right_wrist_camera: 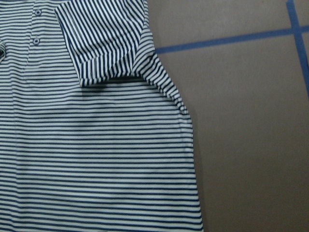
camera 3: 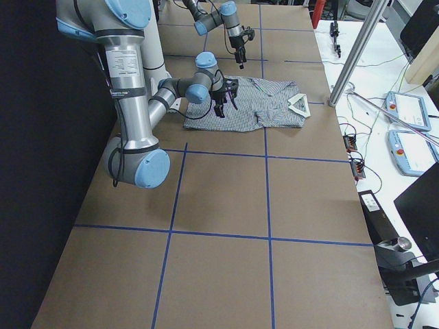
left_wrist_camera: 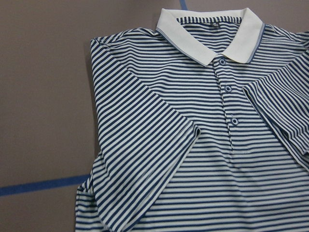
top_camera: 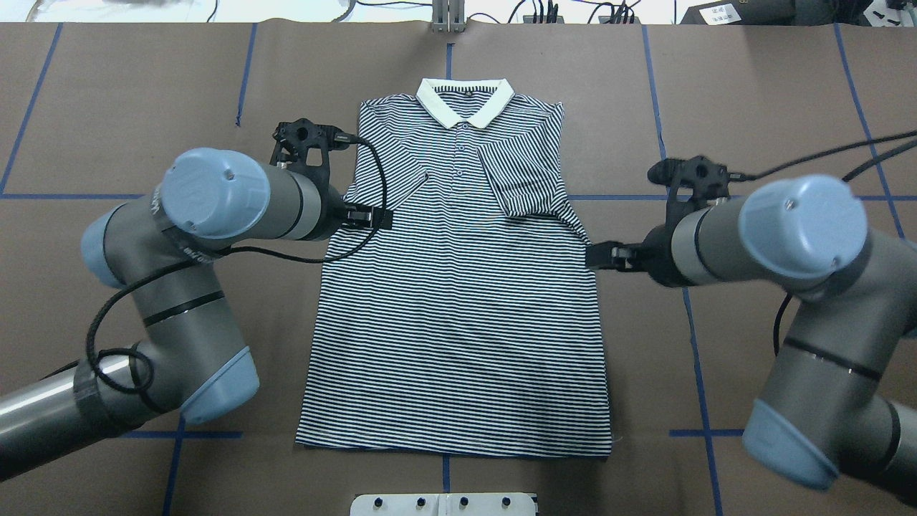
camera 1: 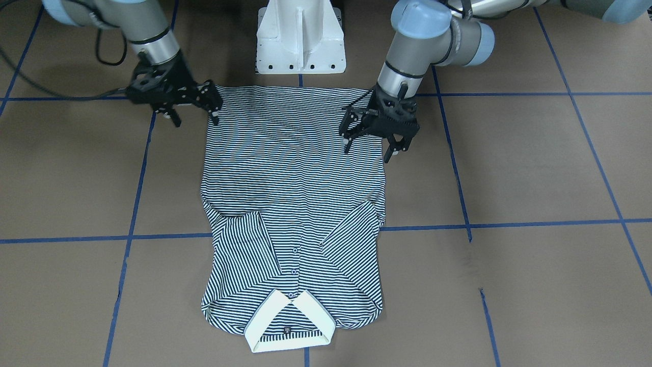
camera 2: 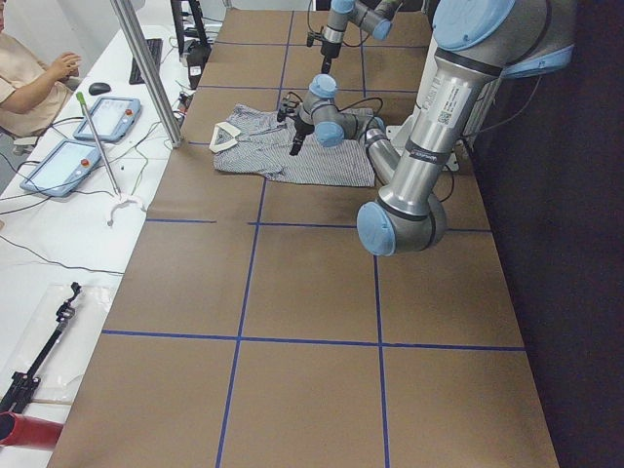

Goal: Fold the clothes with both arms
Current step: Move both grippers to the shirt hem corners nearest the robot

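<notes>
Two claws hang spread wide, nothing between their fingers. The left claw (camera 1: pixel 369 148) is over one side edge of the polo shirt (top_camera: pixel 458 301) near one sleeve, and the right claw (camera 1: pixel 196 120) is just outside the opposite side edge, near the other sleeve. The shirt lies flat and face up below and between them. It is a soft knit in thin navy-and-white stripes, nearly a long rectangle, with both short sleeves folded in over the chest. Beyond the claws I see its plain cream collar (top_camera: pixel 466 100) and small buttons (left_wrist_camera: pixel 226 88). The table (top_camera: pixel 752 107) is matte brown, crossed by blue tape lines (camera 1: pixel 509 224). A white pedestal (camera 1: pixel 300 46) stands behind the claws. From overhead, the left arm (top_camera: pixel 215 193) and right arm (top_camera: pixel 795 222) hide only part of each claw.
</notes>
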Motion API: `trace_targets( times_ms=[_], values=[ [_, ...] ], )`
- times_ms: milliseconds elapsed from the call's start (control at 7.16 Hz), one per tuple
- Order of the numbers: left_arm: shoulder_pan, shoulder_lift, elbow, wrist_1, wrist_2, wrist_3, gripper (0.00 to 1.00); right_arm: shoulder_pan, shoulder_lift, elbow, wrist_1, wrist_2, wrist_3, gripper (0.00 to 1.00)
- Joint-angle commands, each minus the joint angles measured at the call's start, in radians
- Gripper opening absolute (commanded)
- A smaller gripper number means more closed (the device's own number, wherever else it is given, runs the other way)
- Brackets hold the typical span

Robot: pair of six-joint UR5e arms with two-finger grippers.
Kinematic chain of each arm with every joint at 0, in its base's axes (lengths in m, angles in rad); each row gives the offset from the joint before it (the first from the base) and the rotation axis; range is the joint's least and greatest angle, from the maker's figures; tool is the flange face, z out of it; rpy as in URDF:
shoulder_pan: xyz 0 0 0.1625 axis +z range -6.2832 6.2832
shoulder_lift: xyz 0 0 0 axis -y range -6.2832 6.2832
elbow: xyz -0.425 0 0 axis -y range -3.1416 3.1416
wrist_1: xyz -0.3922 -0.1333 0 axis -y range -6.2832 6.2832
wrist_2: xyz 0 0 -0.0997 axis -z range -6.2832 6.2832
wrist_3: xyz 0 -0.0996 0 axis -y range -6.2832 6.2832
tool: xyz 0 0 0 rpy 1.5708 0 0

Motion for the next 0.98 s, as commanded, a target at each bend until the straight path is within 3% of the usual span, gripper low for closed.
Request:
trace_targets(
  times_ms=[0,140,279,419,838],
  values=[
    [0.147,0.168,-0.144,-0.001,0.068,-0.164,1.0,-0.207,-0.067,0.033,-0.002,-0.177,0.188,0.83],
    [0.223,0.225,-0.173,-0.001,0.114,-0.262,0.93,-0.26,-0.084,0.033,-0.005,-0.223,0.23,0.8],
    [0.288,0.262,-0.175,-0.001,0.174,-0.359,0.76,-0.287,-0.092,0.033,-0.007,-0.251,0.23,0.8],
    [0.317,0.274,-0.172,0.0,0.185,-0.38,0.68,-0.295,-0.092,0.033,-0.007,-0.253,0.232,0.81],
    [0.376,0.308,-0.17,0.003,0.216,-0.389,0.66,-0.314,-0.093,0.033,-0.007,-0.277,0.232,0.82]
  ],
)
